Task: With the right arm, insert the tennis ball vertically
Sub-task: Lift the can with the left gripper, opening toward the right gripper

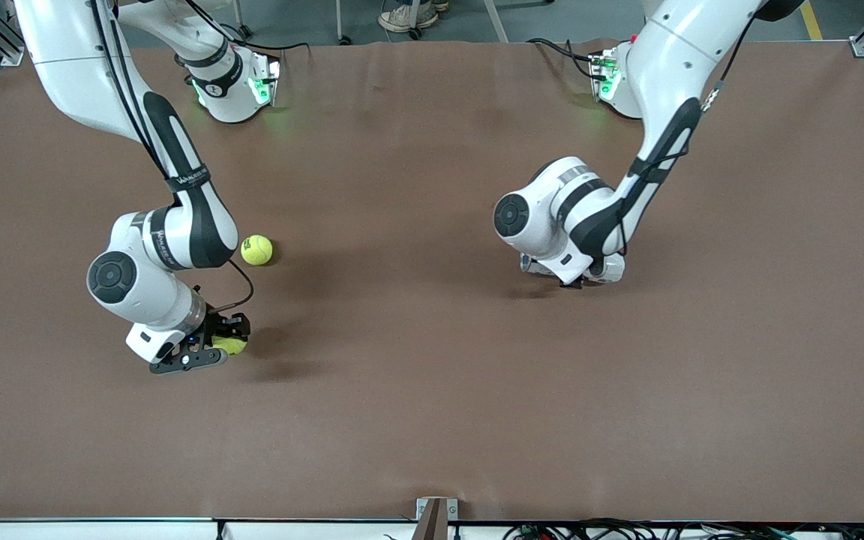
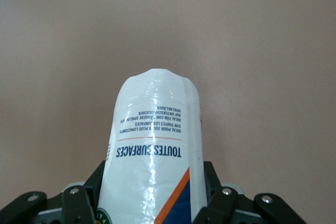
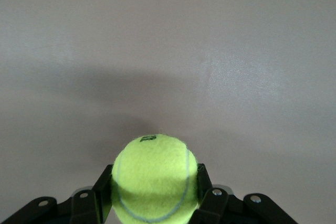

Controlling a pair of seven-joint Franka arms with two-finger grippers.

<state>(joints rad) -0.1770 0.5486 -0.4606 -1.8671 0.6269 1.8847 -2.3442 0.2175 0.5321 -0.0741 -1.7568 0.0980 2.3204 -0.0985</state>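
The right claw [image 1: 231,343] hangs low over the brown tabletop [image 1: 432,420], clamped on a tennis ball [image 3: 155,177] — a second ball [image 1: 256,250] lies on the tabletop farther from the front camera. Toward the left arm's end, the left claw [image 1: 578,276] grips a white ball tube [image 2: 153,150].
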